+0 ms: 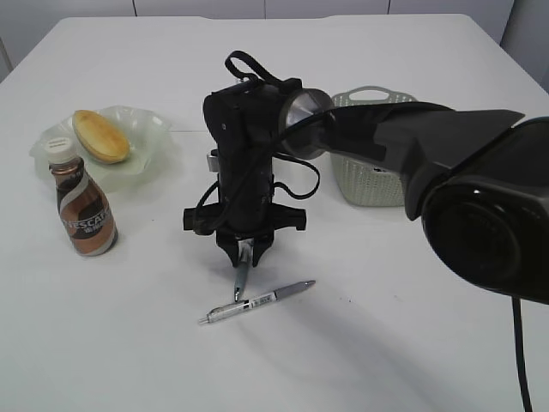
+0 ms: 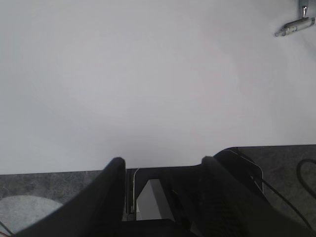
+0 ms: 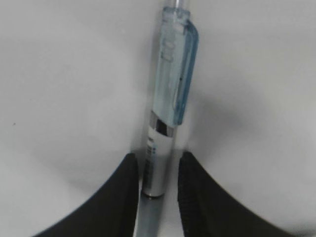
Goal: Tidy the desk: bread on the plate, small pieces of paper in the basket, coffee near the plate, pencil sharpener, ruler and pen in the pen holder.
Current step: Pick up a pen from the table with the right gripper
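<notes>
Straddling the pen (image 1: 257, 302) now, my right pincer (image 1: 244, 257) points straight down at mid-desk (image 1: 412, 326), having reached across from the right side. Down the right wrist view, the pen (image 3: 160, 148) lies flat between my two black fingers (image 3: 116, 197), its clear blue clip pointing away from me and its silver band just ahead of the tips. I see a thin sliver of white on each side of the barrel, so the jaws are narrow but released, not clenched on it, and the pen rests on the desk with its shadow beside it. My left pincer (image 2: 163, 163) hangs high over bare tabletop near the desk's edge, fingers (image 2: 111, 182) spread apart with nothing between them. One end of the pen (image 2: 295, 27) just peeks into the top right corner of that view. Over on the far left, the bread (image 1: 100, 136) sits in the plate (image 1: 150, 129), lying at a slant across it. The coffee (image 1: 83, 210) stands upright just beside the plate, on the near side, white cap up. The basket (image 1: 369, 184) sits behind my right arm, partly hidden by it, one loop handle showing at the back, and I cannot tell what is inside it.
</notes>
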### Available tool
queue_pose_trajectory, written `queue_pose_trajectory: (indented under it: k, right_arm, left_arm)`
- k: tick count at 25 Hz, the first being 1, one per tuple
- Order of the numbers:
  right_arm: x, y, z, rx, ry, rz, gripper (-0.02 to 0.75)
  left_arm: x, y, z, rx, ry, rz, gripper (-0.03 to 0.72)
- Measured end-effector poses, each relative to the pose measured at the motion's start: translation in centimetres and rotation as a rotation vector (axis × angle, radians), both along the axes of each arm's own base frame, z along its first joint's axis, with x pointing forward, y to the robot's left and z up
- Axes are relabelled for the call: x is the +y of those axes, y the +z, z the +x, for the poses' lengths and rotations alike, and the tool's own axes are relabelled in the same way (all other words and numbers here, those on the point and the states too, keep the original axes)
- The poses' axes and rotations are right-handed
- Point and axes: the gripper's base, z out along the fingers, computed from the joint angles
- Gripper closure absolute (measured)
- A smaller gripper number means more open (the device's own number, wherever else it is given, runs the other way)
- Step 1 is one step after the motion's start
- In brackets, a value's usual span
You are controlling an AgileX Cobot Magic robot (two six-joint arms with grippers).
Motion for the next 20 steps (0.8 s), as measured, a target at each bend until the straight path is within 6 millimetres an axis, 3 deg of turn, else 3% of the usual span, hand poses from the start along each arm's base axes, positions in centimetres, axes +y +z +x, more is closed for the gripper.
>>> queue_pose_trajectory:
  k: [8,20]
  right_arm:
    - [0.02,0.00,-0.01,0.002,-0.001,0.002,0.645]
    - [0.04,0.00,-0.01,-0.002,0.048,0.002,0.657]
  left_arm:
    - [-0.14,0.05,-0.10,-0.001,-0.002,-0.018,0.327]
    - [-0.16,0.06,-0.10,-0.001,-0.002,-0.020,0.327]
